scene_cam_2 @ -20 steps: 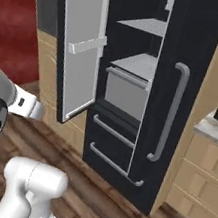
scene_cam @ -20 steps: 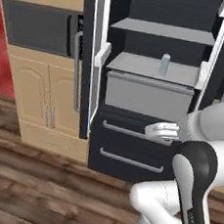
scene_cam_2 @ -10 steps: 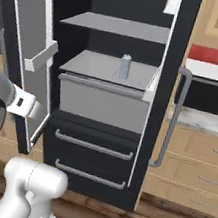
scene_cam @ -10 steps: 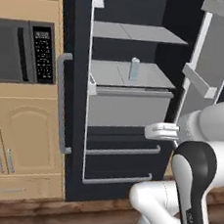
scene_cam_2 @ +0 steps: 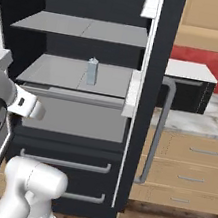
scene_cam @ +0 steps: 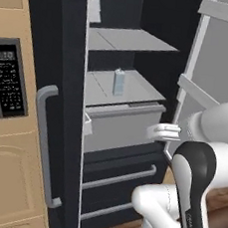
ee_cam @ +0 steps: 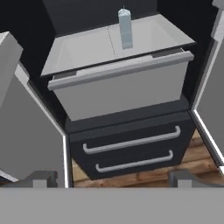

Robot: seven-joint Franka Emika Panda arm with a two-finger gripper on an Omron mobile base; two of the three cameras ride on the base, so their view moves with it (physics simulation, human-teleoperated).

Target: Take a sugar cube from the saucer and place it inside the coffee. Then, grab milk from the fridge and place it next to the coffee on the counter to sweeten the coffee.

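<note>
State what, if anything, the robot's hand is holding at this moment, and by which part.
Nothing is held. The hand is open, its fingertips apart and empty, facing the open fridge. The milk stands untouched on a shelf inside.

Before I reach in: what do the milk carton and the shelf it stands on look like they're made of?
The milk looks like a pale-blue matte paperboard carton: flat sides, boxy shape, no gloss, though the render leaves it open. The shelf under it looks like smooth light-grey plastic: flat, slightly see-through, no visible texture.
</note>
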